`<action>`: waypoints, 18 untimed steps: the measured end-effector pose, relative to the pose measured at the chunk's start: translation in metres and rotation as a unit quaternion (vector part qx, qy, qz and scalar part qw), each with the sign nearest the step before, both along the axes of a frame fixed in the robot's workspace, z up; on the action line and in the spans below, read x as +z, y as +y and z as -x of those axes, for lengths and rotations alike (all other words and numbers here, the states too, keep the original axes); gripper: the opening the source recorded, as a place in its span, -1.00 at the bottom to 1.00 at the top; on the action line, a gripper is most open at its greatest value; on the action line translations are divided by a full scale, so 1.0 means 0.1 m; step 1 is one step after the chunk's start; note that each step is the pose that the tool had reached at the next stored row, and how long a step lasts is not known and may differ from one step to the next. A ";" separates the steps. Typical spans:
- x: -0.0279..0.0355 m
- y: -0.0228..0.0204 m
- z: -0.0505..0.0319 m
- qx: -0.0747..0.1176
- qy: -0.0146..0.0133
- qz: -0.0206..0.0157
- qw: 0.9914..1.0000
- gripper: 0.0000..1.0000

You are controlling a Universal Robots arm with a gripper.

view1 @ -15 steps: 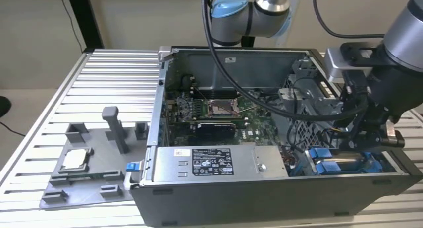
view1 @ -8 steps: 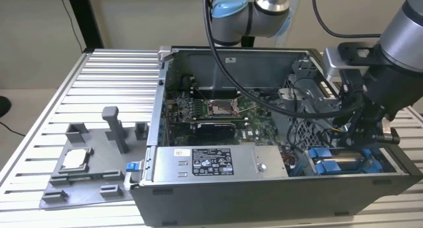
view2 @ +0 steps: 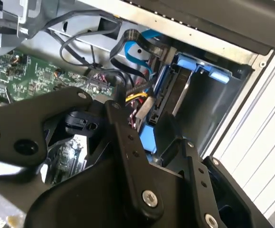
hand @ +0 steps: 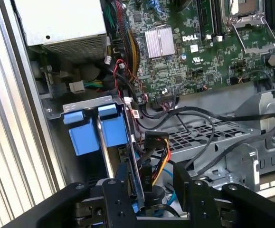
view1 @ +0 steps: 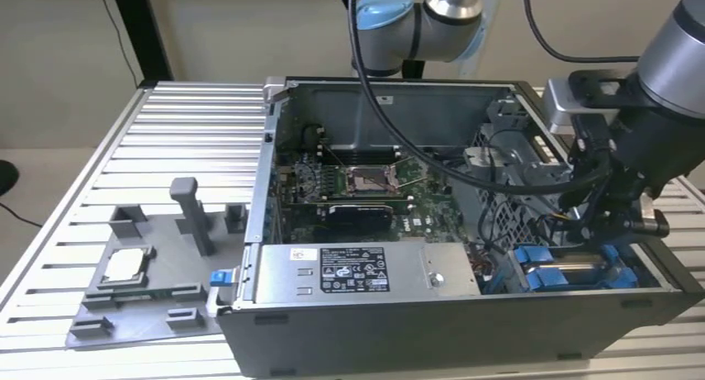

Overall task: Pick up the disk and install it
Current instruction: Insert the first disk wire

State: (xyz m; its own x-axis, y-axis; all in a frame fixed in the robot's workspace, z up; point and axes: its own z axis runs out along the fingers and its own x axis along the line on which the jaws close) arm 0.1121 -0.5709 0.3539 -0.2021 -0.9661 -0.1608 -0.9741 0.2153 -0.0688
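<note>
Pincer (hand: pixel 150 192) hangs low beside the power supply box (hand: pixel 61 23), straddling the disk (hand: pixel 114 132), which stands on edge there, I reckon so it can slide straight down the bay (hand: pixel 80 105); my grip is open, not clamped.

Soft, even light; perhaps slight blur

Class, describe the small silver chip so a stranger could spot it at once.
Start at the open computer case; on the exterior view's left of it lies a grey plastic tray. The chip sits flat near the tray end farthest from the case, the only shiny silver square among dull grey posts.
</note>
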 end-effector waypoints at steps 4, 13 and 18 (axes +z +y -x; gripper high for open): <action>-0.025 0.003 -0.001 0.000 -0.002 0.000 1.000 1.00; -0.026 0.003 0.000 0.000 -0.002 0.000 1.000 1.00; -0.031 0.000 0.014 0.000 -0.003 0.000 1.000 1.00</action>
